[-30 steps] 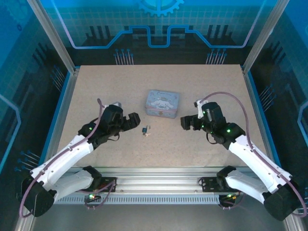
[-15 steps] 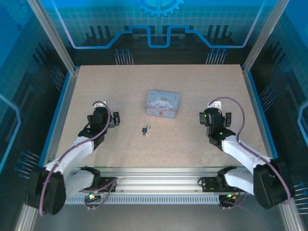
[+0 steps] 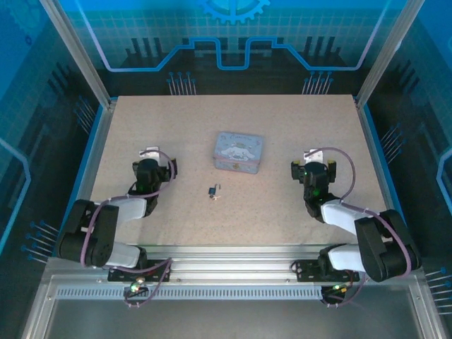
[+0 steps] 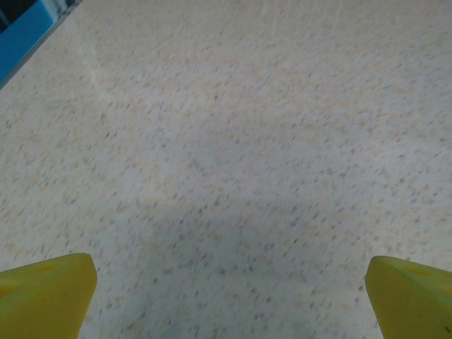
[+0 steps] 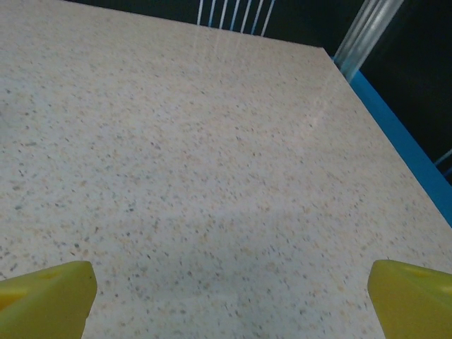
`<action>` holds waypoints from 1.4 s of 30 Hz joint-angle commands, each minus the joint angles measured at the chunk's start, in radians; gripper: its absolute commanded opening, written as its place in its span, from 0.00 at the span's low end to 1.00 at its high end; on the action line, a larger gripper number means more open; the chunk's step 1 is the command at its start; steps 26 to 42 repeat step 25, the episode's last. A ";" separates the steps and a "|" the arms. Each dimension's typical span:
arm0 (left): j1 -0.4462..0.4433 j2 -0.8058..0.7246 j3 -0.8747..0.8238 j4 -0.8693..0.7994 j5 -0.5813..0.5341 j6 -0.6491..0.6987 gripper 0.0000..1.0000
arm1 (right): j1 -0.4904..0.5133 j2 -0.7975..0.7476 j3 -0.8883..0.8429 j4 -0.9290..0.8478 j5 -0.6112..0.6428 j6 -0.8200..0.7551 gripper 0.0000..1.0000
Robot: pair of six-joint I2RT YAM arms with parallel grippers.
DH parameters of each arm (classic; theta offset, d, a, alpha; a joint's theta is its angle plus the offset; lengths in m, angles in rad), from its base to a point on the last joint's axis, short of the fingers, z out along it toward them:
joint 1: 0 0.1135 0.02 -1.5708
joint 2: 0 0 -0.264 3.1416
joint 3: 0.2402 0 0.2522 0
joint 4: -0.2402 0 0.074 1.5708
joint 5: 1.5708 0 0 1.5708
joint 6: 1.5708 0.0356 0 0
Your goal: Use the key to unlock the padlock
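Seen from the top, the padlock (image 3: pixel 211 191) lay on the speckled bench (image 3: pixel 282 120) a little left of the frame's centre, a tiny dark body with thin slivers touching its right side. At that size the key could not be told from the shackle. Just above it and slightly right, apart from it, sat a pale blue printed tin (image 3: pixel 239 152). The left gripper (image 3: pixel 157 168) was at the left of the frame, well apart from the padlock, on a folded arm whose elbow sat toward the lower left corner. The right gripper (image 3: pixel 314 169) was at about the same height on the right of the frame, well apart from the tin, and its arm was folded toward the lower right. In the left wrist view the yellow fingers (image 4: pixel 46 293) showed as tips in the two bottom corners, spread wide with bare bench between them and nothing held, and a blue frame edge (image 4: pixel 25 35) crossed the upper left corner. In the right wrist view the fingers (image 5: pixel 49 296) stood just as wide in the bottom corners and were empty. There the bench ran up to a blue border (image 5: pixel 402 134) along the right side and a metal post (image 5: pixel 367 28) at the upper right.
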 commanded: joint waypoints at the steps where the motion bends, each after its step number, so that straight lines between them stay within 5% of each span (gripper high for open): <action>1: 0.037 0.155 -0.123 0.505 0.057 0.047 0.99 | -0.042 0.037 0.001 0.155 -0.087 -0.025 1.00; 4: 0.031 0.124 -0.068 0.334 0.111 0.068 0.99 | -0.096 0.112 -0.052 0.325 -0.204 -0.008 1.00; 7: 0.033 0.129 -0.029 0.281 0.046 0.047 0.99 | -0.108 0.216 -0.048 0.422 -0.381 -0.074 1.00; 9: 0.031 0.133 -0.029 0.283 0.023 0.043 0.99 | -0.114 0.184 0.026 0.211 -0.322 -0.022 1.00; 42: 0.039 0.134 -0.014 0.258 0.022 0.032 0.99 | -0.155 0.196 0.047 0.193 -0.353 0.012 1.00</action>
